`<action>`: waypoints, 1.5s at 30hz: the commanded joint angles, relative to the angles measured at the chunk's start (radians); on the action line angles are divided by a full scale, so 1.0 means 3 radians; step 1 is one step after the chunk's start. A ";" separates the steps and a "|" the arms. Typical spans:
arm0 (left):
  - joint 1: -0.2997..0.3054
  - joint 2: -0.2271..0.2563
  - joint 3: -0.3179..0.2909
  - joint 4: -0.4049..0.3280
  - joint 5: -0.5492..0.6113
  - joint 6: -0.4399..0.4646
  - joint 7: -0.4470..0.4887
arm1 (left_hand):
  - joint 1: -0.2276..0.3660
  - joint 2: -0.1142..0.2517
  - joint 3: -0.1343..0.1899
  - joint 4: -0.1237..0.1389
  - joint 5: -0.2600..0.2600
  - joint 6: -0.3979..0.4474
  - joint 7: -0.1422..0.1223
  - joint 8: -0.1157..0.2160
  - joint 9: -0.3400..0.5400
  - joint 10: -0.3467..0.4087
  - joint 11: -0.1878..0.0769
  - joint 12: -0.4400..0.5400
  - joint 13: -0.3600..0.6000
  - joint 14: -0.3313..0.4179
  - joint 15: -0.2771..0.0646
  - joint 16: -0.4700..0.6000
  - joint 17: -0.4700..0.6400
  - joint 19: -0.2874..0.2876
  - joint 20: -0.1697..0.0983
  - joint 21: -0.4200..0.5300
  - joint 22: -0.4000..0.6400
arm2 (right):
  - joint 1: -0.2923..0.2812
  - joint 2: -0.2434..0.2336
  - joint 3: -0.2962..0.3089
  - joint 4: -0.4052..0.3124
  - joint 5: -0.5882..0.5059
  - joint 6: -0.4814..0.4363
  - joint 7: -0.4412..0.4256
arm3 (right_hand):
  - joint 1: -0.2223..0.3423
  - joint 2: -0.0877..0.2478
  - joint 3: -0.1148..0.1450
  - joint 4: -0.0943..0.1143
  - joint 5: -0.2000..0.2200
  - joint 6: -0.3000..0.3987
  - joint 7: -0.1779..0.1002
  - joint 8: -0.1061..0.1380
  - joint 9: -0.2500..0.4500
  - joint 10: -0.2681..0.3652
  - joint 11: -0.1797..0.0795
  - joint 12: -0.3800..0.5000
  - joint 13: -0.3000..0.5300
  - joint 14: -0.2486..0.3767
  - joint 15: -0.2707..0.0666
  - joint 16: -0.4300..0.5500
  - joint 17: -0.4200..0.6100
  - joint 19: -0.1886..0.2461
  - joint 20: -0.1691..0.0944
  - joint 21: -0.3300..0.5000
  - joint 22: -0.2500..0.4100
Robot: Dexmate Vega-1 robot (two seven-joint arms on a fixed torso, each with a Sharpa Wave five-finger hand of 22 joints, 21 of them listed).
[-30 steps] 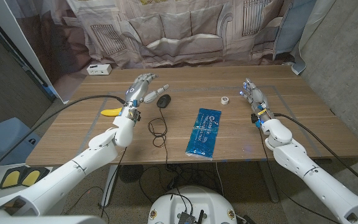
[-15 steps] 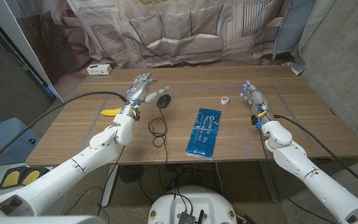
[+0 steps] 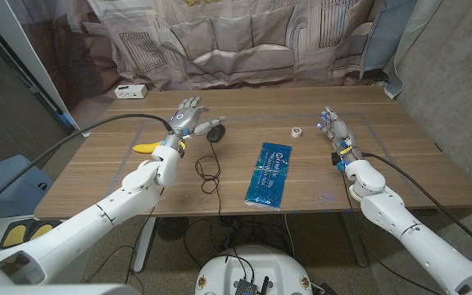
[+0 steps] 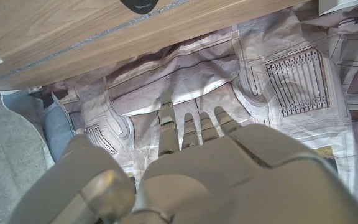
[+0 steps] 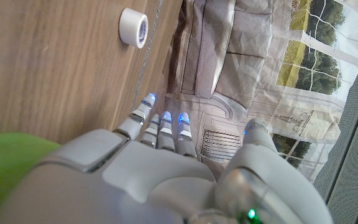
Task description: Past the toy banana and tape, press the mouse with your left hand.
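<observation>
A black mouse (image 3: 215,132) with a trailing cable lies on the wooden table (image 3: 244,105), left of centre; its tip (image 4: 140,5) shows in the left wrist view. My left hand (image 3: 188,116) hovers just left of the mouse, fingers spread, thumb reaching toward it, holding nothing. The yellow toy banana (image 3: 147,148) lies by that hand's wrist, nearer the table's left edge. A small white tape roll (image 3: 297,131) sits right of centre, also seen as the roll (image 5: 133,27) ahead of my right hand (image 3: 334,131). That hand stands on its edge near the right side, fingers straight and apart.
A blue packet (image 3: 269,175) lies in the middle near the front edge. The mouse cable (image 3: 209,174) loops across the table toward the front. A white box (image 3: 129,91) sits at the far left corner. A printed backdrop hangs behind the table.
My left hand has moved a little further away from me and down, keeping beside the mouse. The right hand has stayed where it was.
</observation>
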 commanded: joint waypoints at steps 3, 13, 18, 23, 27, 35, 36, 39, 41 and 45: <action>-0.0160 0.0053 0.0193 -0.0077 0.0272 0.0289 -0.0371 | -0.0057 -0.0002 -0.0037 0.0006 0.0006 0.0062 -0.0019 -0.0003 0.0016 -0.0031 -0.0010 0.0003 0.0009 -0.0049 -0.0028 0.0005 0.0015 -0.0009 0.0047 -0.0008 0.0017 | 0.0010 0.0004 0.0003 0.0038 0.0016 -0.0002 0.0019 | 0.0023 0.0019 0.0010 -0.0010 -0.0001 0.0030 -0.0009 0.0000 0.0009 0.0029 -0.0009 -0.0015 0.0019 0.0005 0.0016 -0.0007 0.0018 0.0021 0.0023 -0.0010 0.0007; -0.0226 0.0057 0.0274 -0.0089 0.0387 0.0395 -0.0580 | -0.0081 -0.0008 -0.0062 0.0015 0.0015 0.0058 -0.0030 -0.0027 0.0017 -0.0102 -0.0079 -0.0003 0.0008 -0.0098 -0.0107 0.0006 0.0013 0.0009 0.0096 -0.0011 0.0021 | 0.0023 0.0008 0.0004 0.0058 0.0029 -0.0003 0.0032 | 0.0020 0.0019 0.0008 -0.0009 -0.0001 0.0034 -0.0010 0.0000 0.0009 0.0029 -0.0019 -0.0018 0.0019 0.0007 0.0018 -0.0009 0.0020 0.0005 0.0037 -0.0017 0.0008; -0.0252 0.0051 0.0312 -0.0082 0.0434 0.0414 -0.0649 | -0.0088 -0.0008 -0.0068 0.0018 0.0017 0.0083 -0.0039 -0.0022 0.0017 -0.0109 -0.0092 0.0001 0.0008 -0.0109 -0.0095 0.0008 0.0012 -0.0008 0.0099 -0.0020 0.0022 | 0.0028 0.0017 0.0007 0.0065 0.0041 -0.0005 0.0030 | 0.0019 0.0017 0.0007 -0.0008 -0.0002 0.0036 -0.0011 -0.0001 0.0009 0.0029 -0.0018 -0.0020 0.0019 0.0006 0.0017 -0.0010 0.0020 0.0000 0.0042 -0.0019 0.0008; -0.0287 0.0043 0.0353 -0.0075 0.0493 0.0444 -0.0736 | -0.0097 -0.0009 -0.0076 0.0022 0.0019 0.0125 -0.0041 -0.0012 0.0017 -0.0113 -0.0098 0.0007 0.0007 -0.0122 -0.0083 0.0009 0.0012 -0.0025 0.0102 -0.0028 0.0023 | 0.0032 0.0012 0.0007 0.0075 0.0042 -0.0007 0.0036 | 0.0018 0.0018 0.0006 -0.0008 -0.0002 0.0036 -0.0013 -0.0002 0.0009 0.0033 -0.0020 -0.0019 0.0019 0.0006 0.0022 -0.0011 0.0020 -0.0001 0.0042 -0.0019 0.0008; -0.0316 0.0036 0.0378 -0.0060 0.0527 0.0454 -0.0792 | -0.0104 -0.0009 -0.0082 0.0025 0.0021 0.0162 -0.0034 -0.0004 0.0017 -0.0112 -0.0101 0.0012 0.0007 -0.0138 -0.0080 0.0007 0.0012 -0.0035 0.0102 -0.0033 0.0024 | 0.0035 0.0007 0.0006 0.0081 0.0041 -0.0004 0.0047 | 0.0016 0.0018 0.0005 -0.0007 -0.0002 0.0038 -0.0014 -0.0002 0.0009 0.0031 -0.0020 -0.0021 0.0019 0.0004 0.0023 -0.0012 0.0021 -0.0001 0.0042 -0.0019 0.0008; -0.0374 0.0010 0.0430 -0.0025 0.0547 0.0449 -0.0936 | -0.0114 -0.0011 -0.0092 0.0029 0.0024 0.0180 -0.0024 -0.0005 0.0017 -0.0114 -0.0105 0.0018 0.0007 -0.0147 -0.0071 0.0011 0.0012 -0.0053 0.0105 -0.0041 0.0025 | 0.0046 0.0006 0.0006 0.0087 0.0044 -0.0009 0.0053 | 0.0013 0.0018 0.0003 -0.0005 -0.0002 0.0044 -0.0012 -0.0001 0.0009 0.0035 -0.0019 -0.0022 0.0019 0.0003 0.0028 -0.0014 0.0022 -0.0003 0.0046 -0.0020 0.0009; -0.0382 0.0010 0.0442 -0.0026 0.0559 0.0458 -0.0968 | -0.0117 -0.0011 -0.0094 0.0030 0.0025 0.0198 -0.0026 0.0000 0.0017 -0.0107 -0.0105 0.0023 0.0007 -0.0149 -0.0073 0.0012 0.0012 -0.0054 0.0105 -0.0041 0.0025 | 0.0045 0.0009 0.0011 0.0080 0.0058 -0.0023 0.0046 | 0.0012 0.0018 0.0002 -0.0005 -0.0002 0.0045 -0.0015 -0.0001 0.0009 0.0034 -0.0025 -0.0023 0.0019 0.0002 0.0027 -0.0015 0.0022 -0.0003 0.0045 -0.0020 0.0009; -0.0401 0.0005 0.0470 -0.0021 0.0599 0.0476 -0.1019 | -0.0121 -0.0011 -0.0098 0.0032 0.0026 0.0203 -0.0027 -0.0002 0.0017 -0.0102 -0.0110 0.0026 0.0007 -0.0146 -0.0075 0.0015 0.0012 -0.0064 0.0109 -0.0045 0.0025 | 0.0051 0.0007 0.0007 0.0085 0.0045 -0.0013 0.0049 | 0.0011 0.0018 0.0001 -0.0004 -0.0002 0.0045 -0.0014 -0.0001 0.0009 0.0035 -0.0020 -0.0023 0.0019 0.0001 0.0028 -0.0016 0.0022 -0.0006 0.0048 -0.0021 0.0009; -0.0408 0.0002 0.0478 -0.0013 0.0609 0.0470 -0.1030 | -0.0124 -0.0011 -0.0101 0.0034 0.0027 0.0214 -0.0033 0.0000 0.0017 -0.0099 -0.0114 0.0029 0.0007 -0.0146 -0.0082 0.0018 0.0013 -0.0071 0.0112 -0.0047 0.0026 | 0.0053 0.0018 0.0012 0.0090 0.0060 -0.0007 0.0051 | 0.0010 0.0018 0.0001 -0.0004 -0.0002 0.0046 -0.0014 -0.0002 0.0009 0.0036 -0.0020 -0.0023 0.0019 0.0001 0.0028 -0.0016 0.0023 -0.0006 0.0049 -0.0021 0.0009; -0.0429 -0.0011 0.0495 0.0010 0.0619 0.0462 -0.1066 | -0.0132 -0.0010 -0.0107 0.0037 0.0030 0.0246 -0.0037 0.0005 0.0018 -0.0095 -0.0126 0.0034 0.0007 -0.0150 -0.0099 0.0020 0.0013 -0.0076 0.0111 -0.0049 0.0026 | 0.0059 0.0032 0.0008 0.0115 0.0051 0.0020 0.0053 | 0.0010 0.0019 0.0001 -0.0004 -0.0002 0.0047 -0.0013 -0.0002 0.0009 0.0034 -0.0029 -0.0025 0.0019 0.0002 0.0028 -0.0016 0.0023 -0.0007 0.0049 -0.0021 0.0009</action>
